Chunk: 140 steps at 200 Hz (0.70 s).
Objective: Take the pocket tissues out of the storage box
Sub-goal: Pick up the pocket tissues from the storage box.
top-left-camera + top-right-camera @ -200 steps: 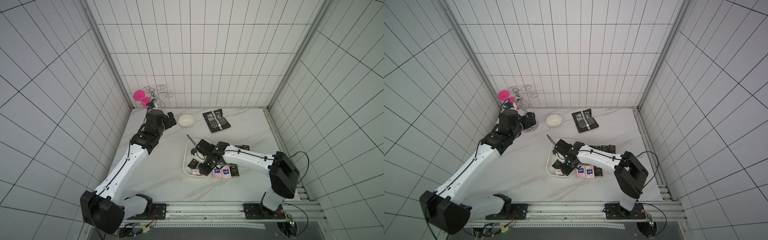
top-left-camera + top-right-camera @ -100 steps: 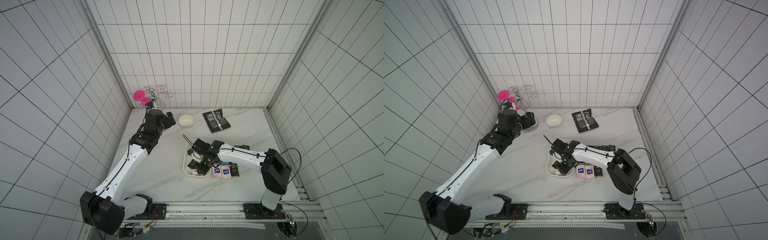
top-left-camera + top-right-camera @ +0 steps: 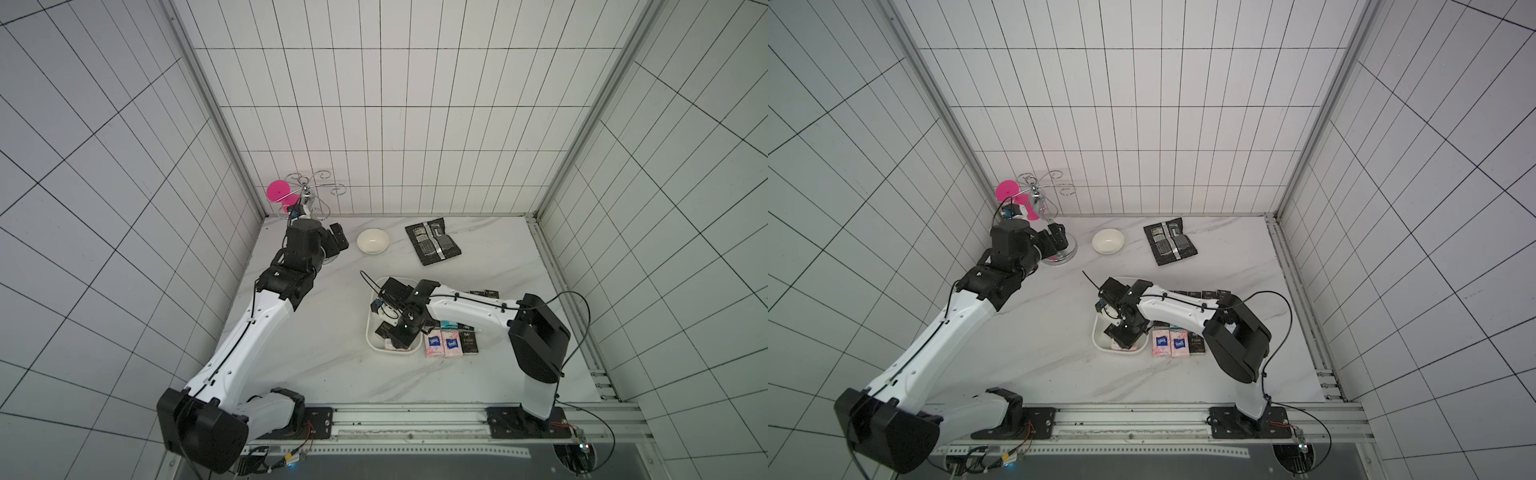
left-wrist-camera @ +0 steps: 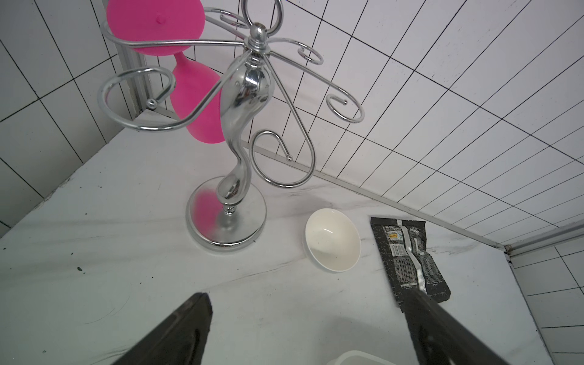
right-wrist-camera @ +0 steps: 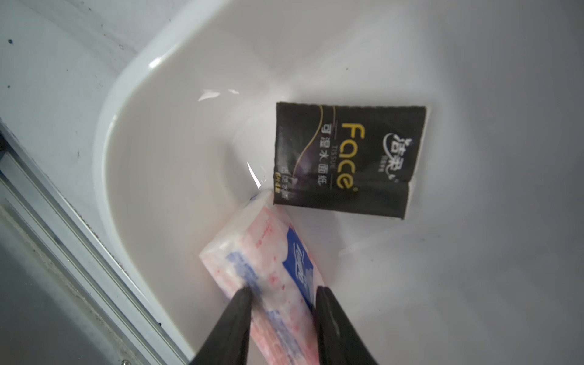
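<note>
Right jaws straddle the pink-white tissue packet [image 5: 268,262].

White left arm [image 3: 253,328] and right arm [image 3: 469,309], black joints, thin black cables, tapered black fingers [image 5: 234,325]

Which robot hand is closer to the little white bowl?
Left. The left gripper is open just beside the white bowl. The right gripper is farther away, down in the storage box, pinching a pink packet.
</note>
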Motion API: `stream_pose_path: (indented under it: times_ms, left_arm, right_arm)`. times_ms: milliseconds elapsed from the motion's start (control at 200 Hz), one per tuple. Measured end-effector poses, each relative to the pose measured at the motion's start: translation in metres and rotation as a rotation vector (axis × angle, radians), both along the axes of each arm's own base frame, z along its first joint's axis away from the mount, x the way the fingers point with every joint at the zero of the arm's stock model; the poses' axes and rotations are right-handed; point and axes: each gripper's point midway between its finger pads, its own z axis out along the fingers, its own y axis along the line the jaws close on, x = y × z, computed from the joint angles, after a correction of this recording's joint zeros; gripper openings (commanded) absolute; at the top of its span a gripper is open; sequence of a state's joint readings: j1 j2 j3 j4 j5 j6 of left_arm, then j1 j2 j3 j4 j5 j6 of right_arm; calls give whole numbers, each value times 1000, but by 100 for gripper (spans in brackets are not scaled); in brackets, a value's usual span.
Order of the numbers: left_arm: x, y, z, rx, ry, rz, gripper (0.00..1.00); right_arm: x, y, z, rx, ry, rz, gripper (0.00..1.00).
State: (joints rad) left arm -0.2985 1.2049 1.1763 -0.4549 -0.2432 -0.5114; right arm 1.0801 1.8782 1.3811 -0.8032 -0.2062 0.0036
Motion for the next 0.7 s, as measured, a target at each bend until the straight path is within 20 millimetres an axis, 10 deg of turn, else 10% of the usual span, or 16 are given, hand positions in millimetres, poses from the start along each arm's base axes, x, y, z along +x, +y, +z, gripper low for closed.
stream_pose_path:
  times_ms: [185,700]
  left_arm:
    - [-2,2,2,-1,-1,5,99]
    - [-3,3,0,1,5,6,99]
  right_arm:
    - [-1,2,1,6,3,17,5]
    - [0,6,24,70,24,-16,2]
